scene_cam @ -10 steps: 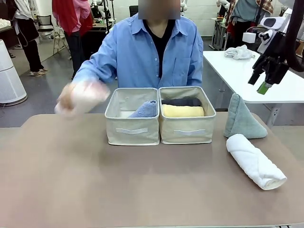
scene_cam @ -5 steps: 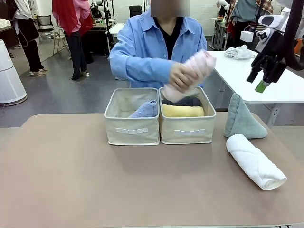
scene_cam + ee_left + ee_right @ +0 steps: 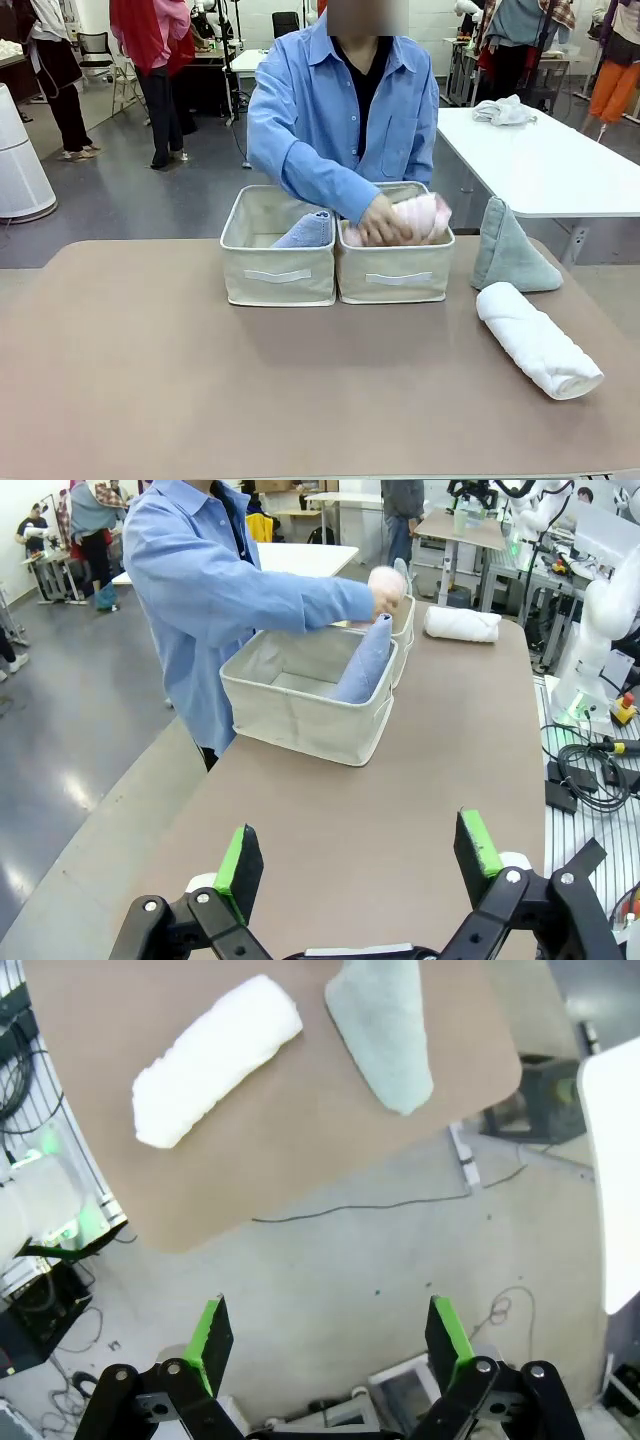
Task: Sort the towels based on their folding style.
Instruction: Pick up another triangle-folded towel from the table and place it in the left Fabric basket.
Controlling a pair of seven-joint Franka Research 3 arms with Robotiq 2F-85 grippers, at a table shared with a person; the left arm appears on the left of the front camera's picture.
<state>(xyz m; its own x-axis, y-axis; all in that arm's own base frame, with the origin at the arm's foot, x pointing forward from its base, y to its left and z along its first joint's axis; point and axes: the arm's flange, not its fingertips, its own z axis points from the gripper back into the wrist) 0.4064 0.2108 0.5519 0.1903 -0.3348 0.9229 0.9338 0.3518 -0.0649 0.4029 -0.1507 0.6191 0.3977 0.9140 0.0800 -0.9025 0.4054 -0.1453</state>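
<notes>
The person's hand presses a pink towel roll into the right beige basket. In the left basket a pale blue cone towel leans. On the table to the right stand a grey-green cone and a white roll. My left gripper hangs open over the table's left end, facing the left basket, the blue cone and the pink roll. My right gripper is open, high over the floor beyond the table's edge, with the white roll and the cone below.
The brown table has wide free room in front of the baskets. A white table behind on the right carries a white cloth lump. Cables and equipment lie on the floor past the table's right end.
The person carried the pink roll from the left, over the baskets, and lowered it into the right basket. My right arm has left the front view's upper right corner.
</notes>
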